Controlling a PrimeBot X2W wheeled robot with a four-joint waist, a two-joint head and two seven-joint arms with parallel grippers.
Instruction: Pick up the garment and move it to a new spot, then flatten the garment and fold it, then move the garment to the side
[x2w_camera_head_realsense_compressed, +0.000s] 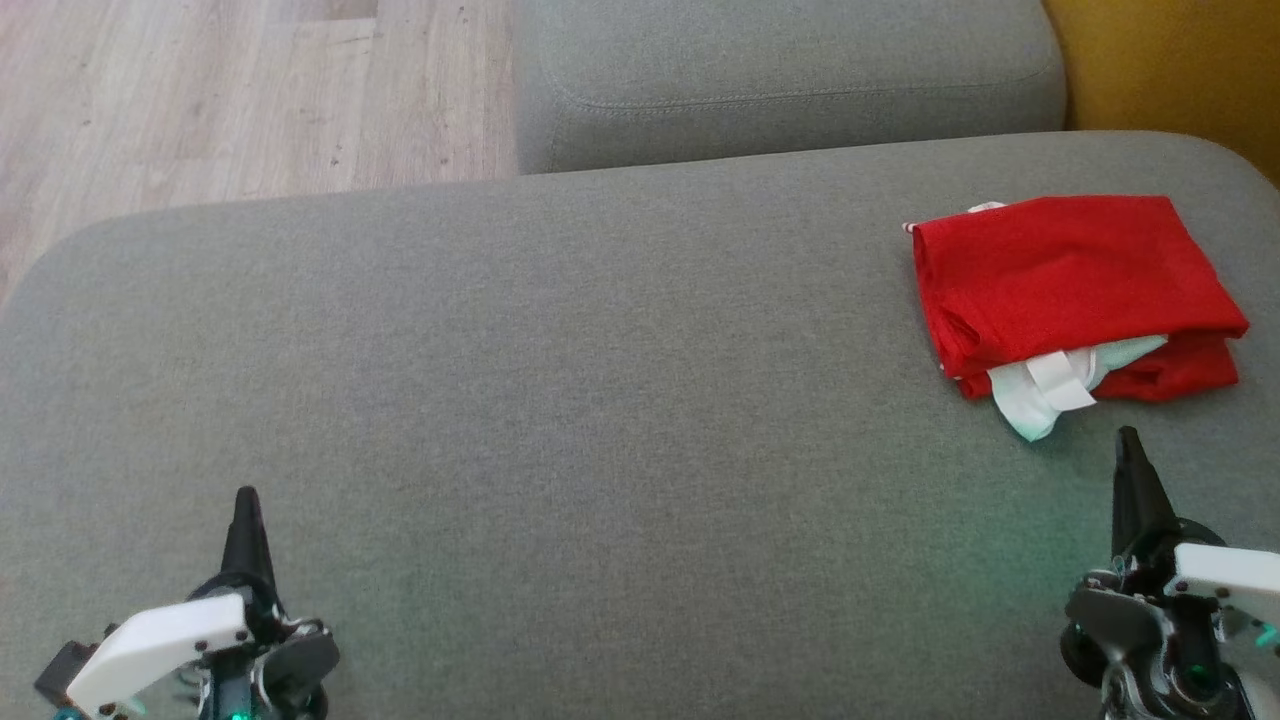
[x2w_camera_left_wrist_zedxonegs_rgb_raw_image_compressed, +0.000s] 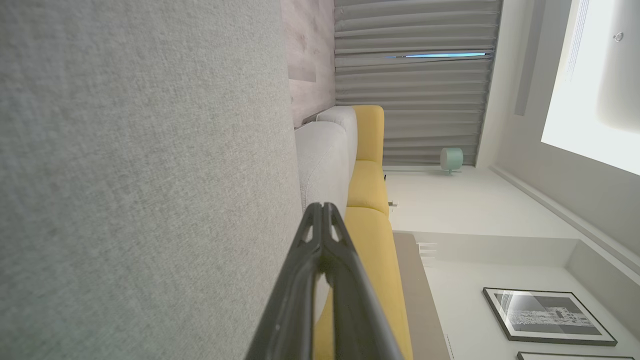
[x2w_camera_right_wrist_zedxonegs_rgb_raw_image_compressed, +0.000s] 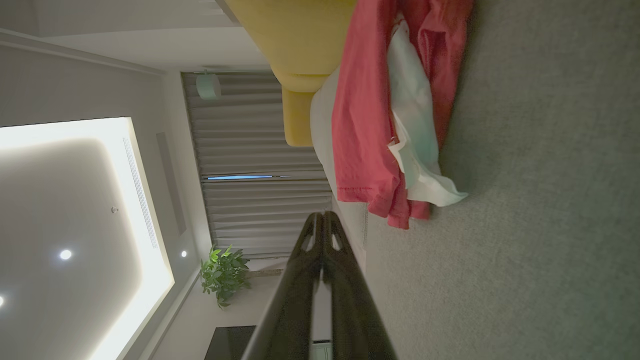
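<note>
Nothing readable anywhere. White strip (x2w_camera_head_realsense_compressed: 1050, 385) on the garment (x2w_camera_head_realsense_compressed: 1070, 280), just past the right gripper (x2w_camera_head_realsense_compressed: 1128, 440): no legible print. Framed picture (x2w_camera_left_wrist_zedxonegs_rgb_raw_image_compressed: 547, 316) right of the left gripper (x2w_camera_left_wrist_zedxonegs_rgb_raw_image_compressed: 322, 207): no text resolves.

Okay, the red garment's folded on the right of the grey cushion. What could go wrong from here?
1. A white flap sticks out of the garment toward the shut right gripper, which is close; moving forward could snag it and pull the fold open.
2. The garment lies near the rounded right end of the cushion, so a nudge might push it toward the edge.
</note>
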